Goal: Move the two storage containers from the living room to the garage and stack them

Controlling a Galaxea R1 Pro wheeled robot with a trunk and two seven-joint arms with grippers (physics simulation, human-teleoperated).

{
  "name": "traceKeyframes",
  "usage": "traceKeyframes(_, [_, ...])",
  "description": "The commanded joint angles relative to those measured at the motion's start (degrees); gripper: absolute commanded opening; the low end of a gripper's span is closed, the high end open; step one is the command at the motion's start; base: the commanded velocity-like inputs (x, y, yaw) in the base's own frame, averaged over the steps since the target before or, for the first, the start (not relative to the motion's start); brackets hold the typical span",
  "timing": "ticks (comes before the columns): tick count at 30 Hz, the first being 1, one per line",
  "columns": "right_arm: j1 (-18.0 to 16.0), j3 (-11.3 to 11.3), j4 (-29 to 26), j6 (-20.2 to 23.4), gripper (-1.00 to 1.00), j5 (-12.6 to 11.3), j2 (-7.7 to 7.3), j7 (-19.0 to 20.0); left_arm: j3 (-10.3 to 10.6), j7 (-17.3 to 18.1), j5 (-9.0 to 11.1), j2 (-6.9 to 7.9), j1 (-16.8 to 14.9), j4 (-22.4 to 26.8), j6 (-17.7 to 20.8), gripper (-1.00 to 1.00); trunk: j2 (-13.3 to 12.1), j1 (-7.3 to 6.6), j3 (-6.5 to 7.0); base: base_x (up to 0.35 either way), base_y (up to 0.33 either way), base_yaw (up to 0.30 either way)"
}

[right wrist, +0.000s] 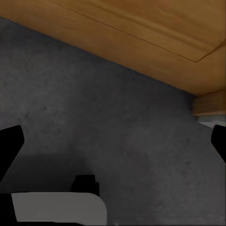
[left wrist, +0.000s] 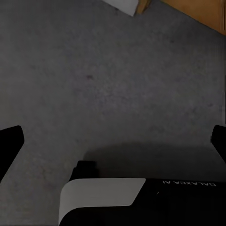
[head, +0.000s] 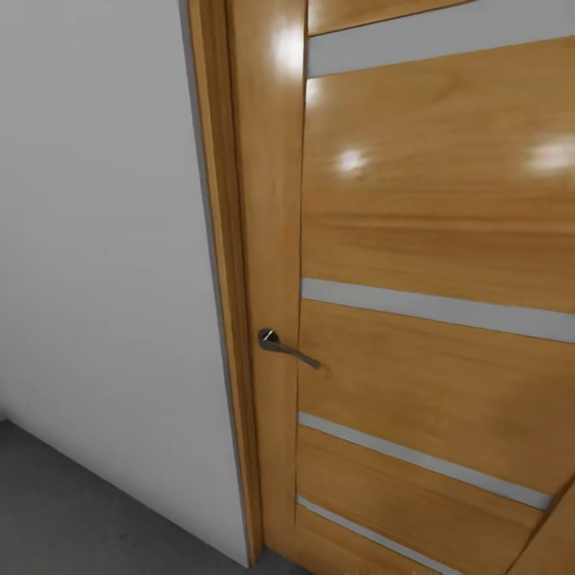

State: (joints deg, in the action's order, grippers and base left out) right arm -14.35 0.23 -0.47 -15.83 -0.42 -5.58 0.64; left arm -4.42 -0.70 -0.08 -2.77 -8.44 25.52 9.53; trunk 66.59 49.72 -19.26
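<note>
Nearest you, both wrist views look down on the floor (left wrist: pixel 117 84), a dark grey, rough, speckled concrete. In the left wrist view your left gripper (left wrist: pixel 115 141) has its 2 black fingertips (left wrist: pixel 10 141) cut off at opposite edges of the frame, spread wide with nothing between them but bare floor. A pale and black part of the robot body (left wrist: pixel 141 197) sits below, its white lettering, upside down, reading "GALAXEA AI". Your right gripper (right wrist: pixel 115 141) stands the same way, wide apart and holding nothing, fingertips (right wrist: pixel 10 143) clipped by the frame.

Past the right gripper, the glossy wooden door (right wrist: pixel 141 33) meets the concrete; a corner of its frame shows beside a pale strip.

In the head view the door (head: pixel 431 239) rises close ahead, warm orange wood grain crossed by 4 slanted grey strips, with bright glare spots. A dark metal lever handle (head: pixel 286 346) sits by its left edge. The wooden jamb (head: pixel 228 239) borders a plain pale grey wall (head: pixel 96 239). The door's top and right side are cut off.
</note>
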Motion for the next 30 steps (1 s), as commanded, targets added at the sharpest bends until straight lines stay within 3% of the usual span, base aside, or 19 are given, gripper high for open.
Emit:
traceKeyframes(1, [0.7, 0.0, 1.9, -2.5, 1.0, -0.1, -0.05, 0.1, -0.3, 0.0, 0.0, -0.06, 0.0, 0.1, 0.4, 1.0, 0.0, 0.0, -0.03, 0.005, 0.003, -0.27])
traceKeyframes(8, [6.9, 0.0, 4.6, -12.2, 1.0, -0.5, -0.06, 0.1, -0.3, 0.0, 0.1, -0.18, 0.0, 0.2, 0.3, 1.0, 0.0, 0.0, 0.24, 0.002, 0.001, -0.265])
traceKeyframes(12, [11.2, -0.1, 4.9, -21.6, 1.0, -2.9, 0.0, 0.1, -0.2, 0.0, 0.1, -0.15, 0.0, 0.2, 0.3, 1.0, 0.0, 0.0, 0.39, 0.0, 0.0, -0.262])
traceKeyframes(15, [15.3, -0.1, 4.9, -24.4, 1.0, -4.3, 0.12, 0.2, -0.2, 0.0, 0.0, -0.4, 0.0, 0.2, 0.2, 1.0, 0.0, 0.0, 0.48, 0.0, 0.0, -0.263])
traceKeyframes(30, [17.1, -0.2, 4.9, -24.8, 1.0, -4.3, 0.3, 0.2, -0.1, 0.0, -0.1, -0.4, 0.0, 0.2, 0.2, 1.0, 0.0, 0.0, 0.91, 0.0, 0.0, -0.265])
